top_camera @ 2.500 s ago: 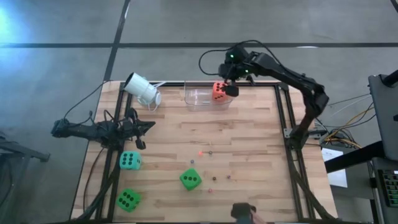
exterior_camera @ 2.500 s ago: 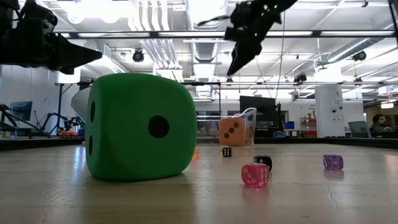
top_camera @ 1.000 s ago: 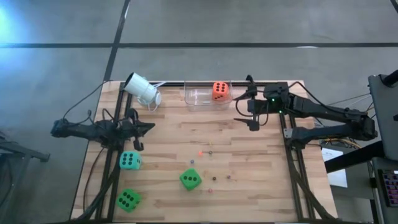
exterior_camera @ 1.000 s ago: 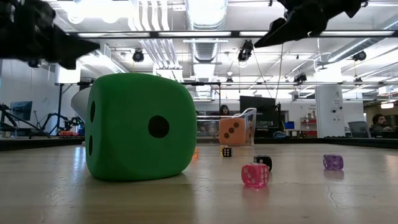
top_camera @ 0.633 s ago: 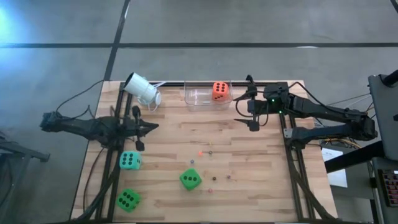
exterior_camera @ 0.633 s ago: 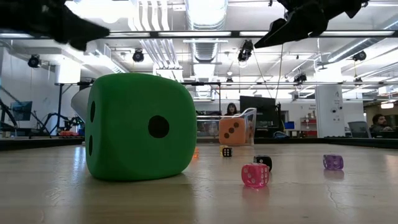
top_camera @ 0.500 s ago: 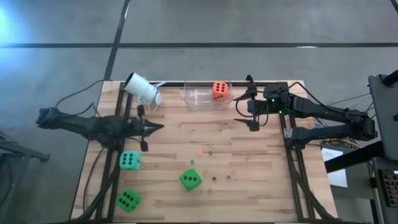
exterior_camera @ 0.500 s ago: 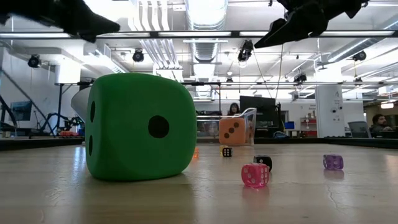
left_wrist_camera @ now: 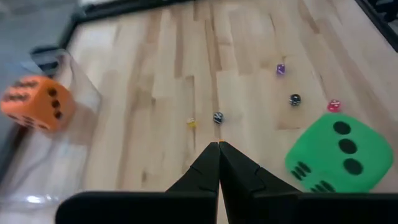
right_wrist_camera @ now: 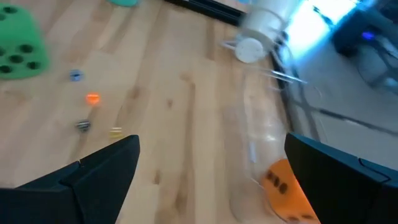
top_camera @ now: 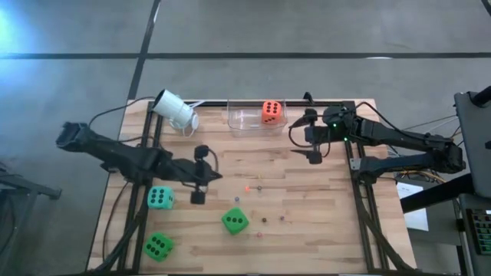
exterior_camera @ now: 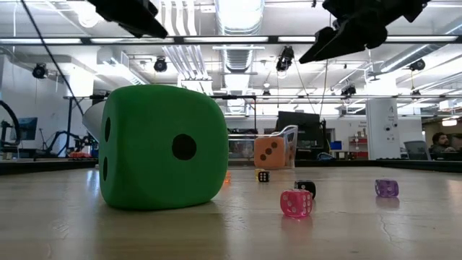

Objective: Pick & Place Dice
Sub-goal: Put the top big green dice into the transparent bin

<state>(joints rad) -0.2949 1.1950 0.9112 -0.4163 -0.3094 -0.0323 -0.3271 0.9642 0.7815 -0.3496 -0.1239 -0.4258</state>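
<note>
Left gripper (top_camera: 201, 184) hung mid-table, fingers pressed together, empty; green die (top_camera: 235, 221) lay near it toward front edge, teal die (top_camera: 159, 198) beside it. Right gripper (top_camera: 313, 143) spread wide, empty, near clear bin (top_camera: 244, 123) holding orange-red die (top_camera: 270, 112), black pips. Tiny dice (exterior_camera: 297, 203) scattered mid-table.

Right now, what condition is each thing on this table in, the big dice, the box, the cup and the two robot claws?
orange-red die: inside the clear bin.
teal die: on the table.
two green dice: on the table.
white cup: lying on its side.
left gripper: shut, empty, above the table.
right gripper: open, empty.
</note>
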